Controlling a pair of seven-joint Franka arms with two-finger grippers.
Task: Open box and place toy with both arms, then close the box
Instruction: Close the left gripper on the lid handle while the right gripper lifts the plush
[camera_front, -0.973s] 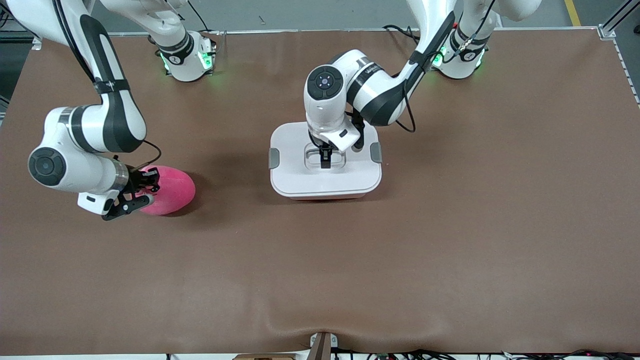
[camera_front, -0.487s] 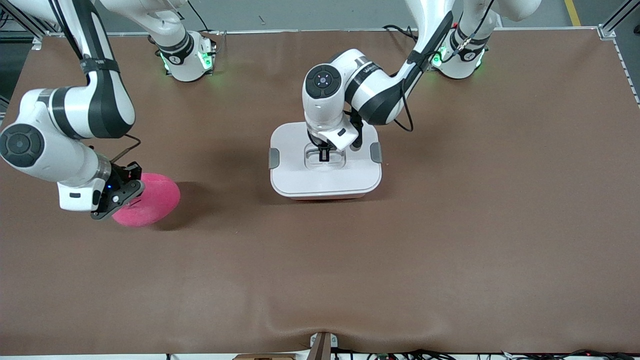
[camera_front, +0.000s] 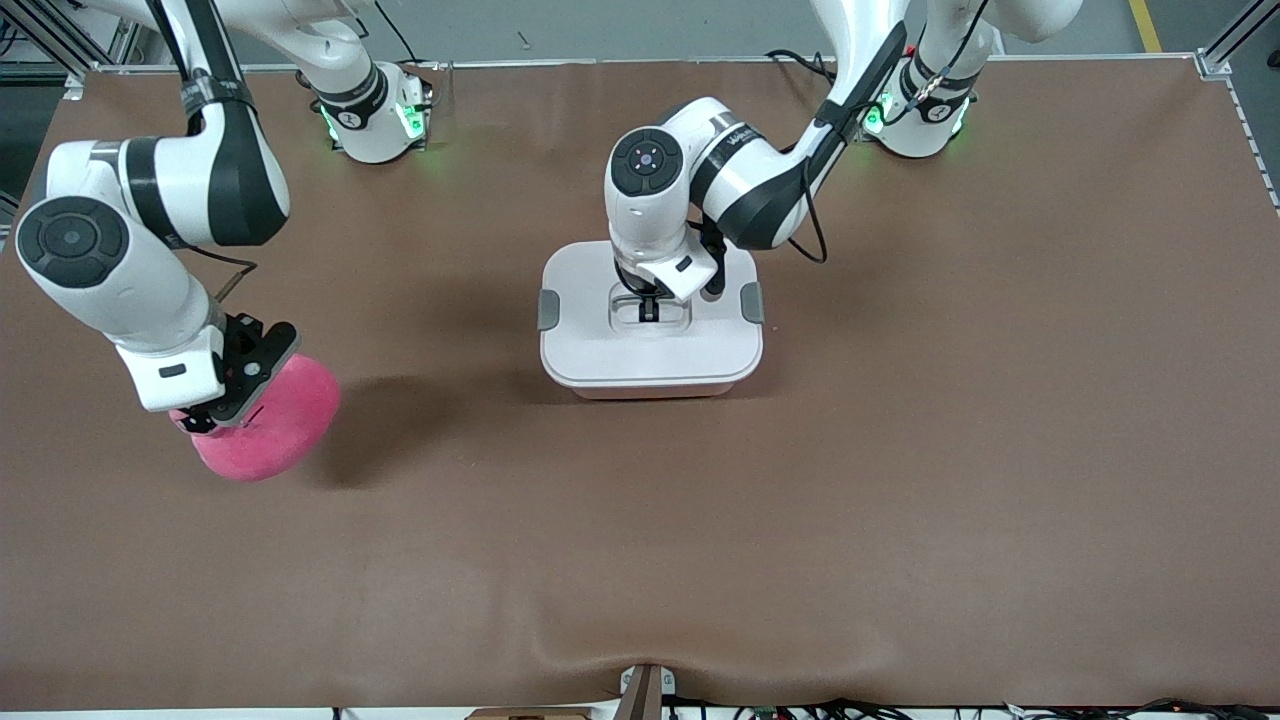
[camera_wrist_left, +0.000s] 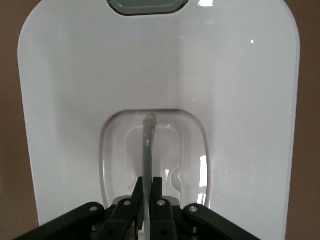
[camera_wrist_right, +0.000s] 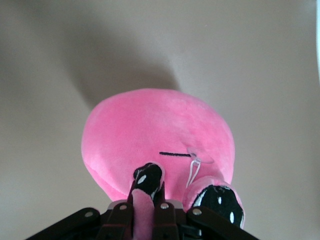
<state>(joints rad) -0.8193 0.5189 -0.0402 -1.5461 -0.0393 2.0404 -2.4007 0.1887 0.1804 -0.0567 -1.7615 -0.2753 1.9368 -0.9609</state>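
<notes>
The box (camera_front: 600, 352) stands mid-table, its white lid (camera_wrist_left: 75, 100) on and a grey clip (camera_front: 548, 310) at each end. My left gripper (camera_front: 648, 312) reaches down into the lid's recessed centre. There it is shut on the thin upright handle (camera_wrist_left: 148, 145), seen in the left wrist view between the left gripper (camera_wrist_left: 148, 189) jaws. The pink plush toy (camera_front: 270, 432) hangs clear of the table at the right arm's end. My right gripper (camera_front: 215, 415) is shut on it. In the right wrist view the right gripper (camera_wrist_right: 148, 192) pinches one of the toy's small dark-ended limbs.
The brown table mat (camera_front: 900, 450) lies bare around the box. The toy casts a shadow (camera_front: 400, 420) on the mat between itself and the box. Both arm bases (camera_front: 375, 120) stand along the table's edge farthest from the front camera.
The left gripper has shut on the lid handle. The right arm has lifted the toy off the mat and swung it toward the front camera.
</notes>
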